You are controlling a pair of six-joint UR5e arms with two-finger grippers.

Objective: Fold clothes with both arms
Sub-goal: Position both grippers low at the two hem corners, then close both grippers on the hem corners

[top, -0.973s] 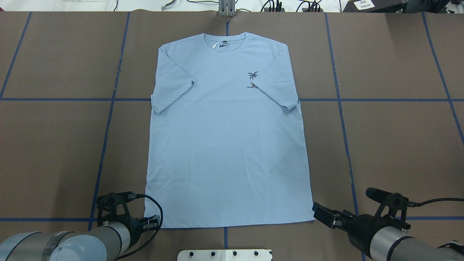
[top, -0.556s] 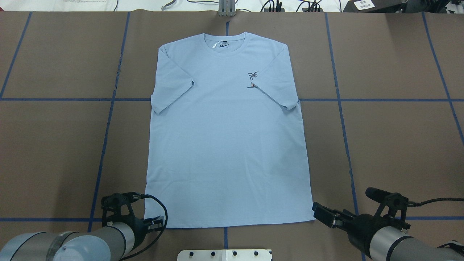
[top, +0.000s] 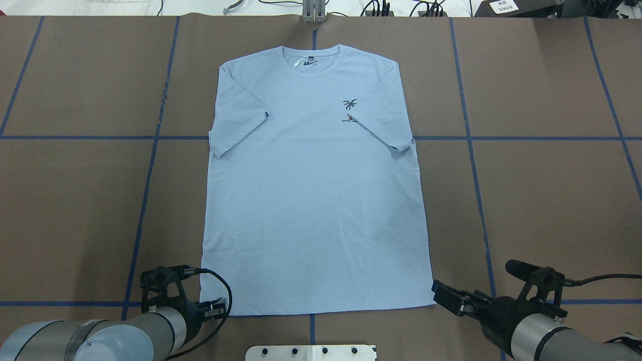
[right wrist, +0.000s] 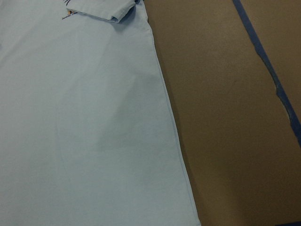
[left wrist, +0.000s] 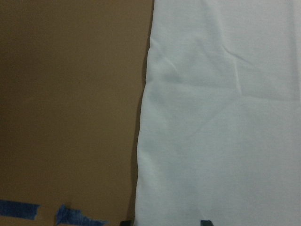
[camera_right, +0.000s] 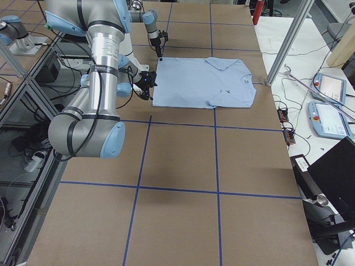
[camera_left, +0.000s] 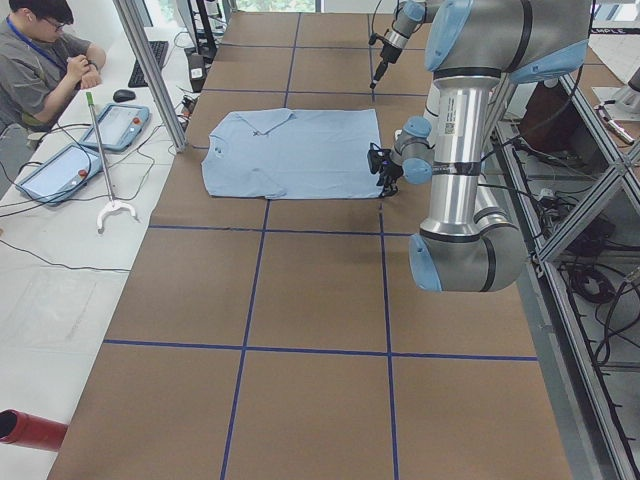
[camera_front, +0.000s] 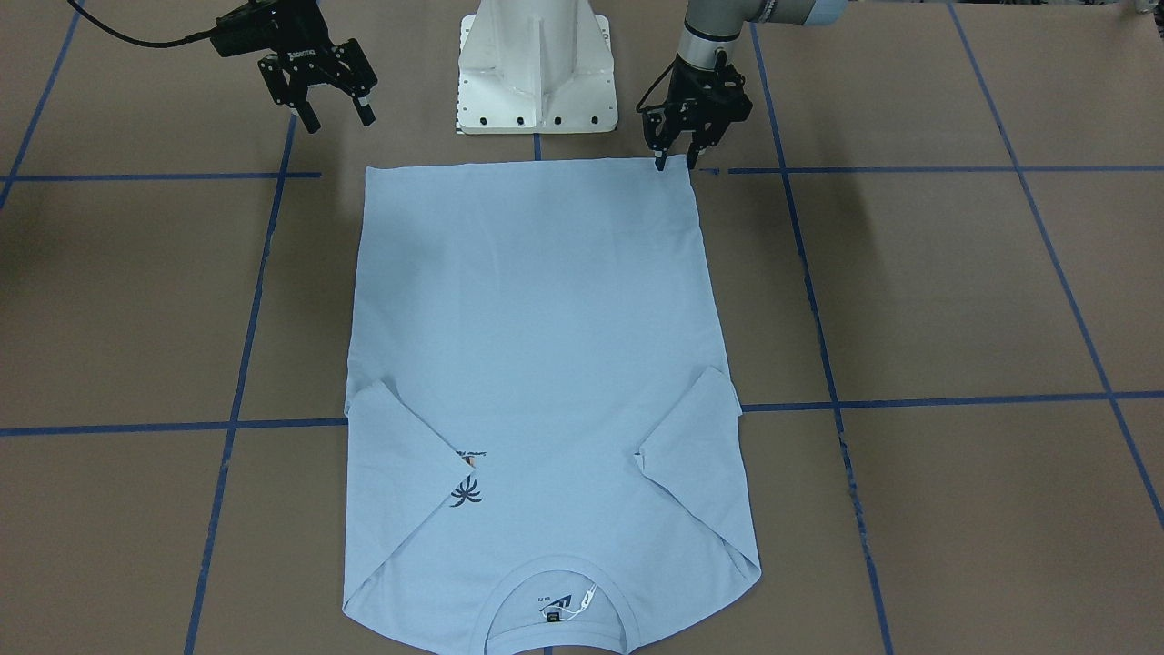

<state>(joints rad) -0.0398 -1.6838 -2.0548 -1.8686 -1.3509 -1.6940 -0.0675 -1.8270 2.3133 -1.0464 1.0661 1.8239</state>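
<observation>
The light blue T-shirt (top: 311, 200) lies flat on the brown table, collar away from me, with both sleeves folded in over the chest. The palm-tree print (top: 350, 104) is partly covered by one sleeve. My left gripper (top: 213, 307) is open and low at the near left hem corner. In the front view its fingertips (camera_front: 658, 164) straddle that corner of the shirt (camera_front: 527, 318). The left wrist view shows the shirt's side edge (left wrist: 146, 117). My right gripper (camera_front: 335, 116) is open and empty, raised just off the near right hem corner (top: 432, 301).
The white pedestal base (camera_front: 536, 64) stands between the arms at the near table edge. Blue tape lines (top: 145, 200) grid the brown table. An operator (camera_left: 40, 60) sits past the far edge beside tablets (camera_left: 60, 170) and a metal pole (camera_left: 150, 70).
My left gripper has shifted slightly right, closer to the shirt's near left hem corner. The right arm and the shirt have not moved.
</observation>
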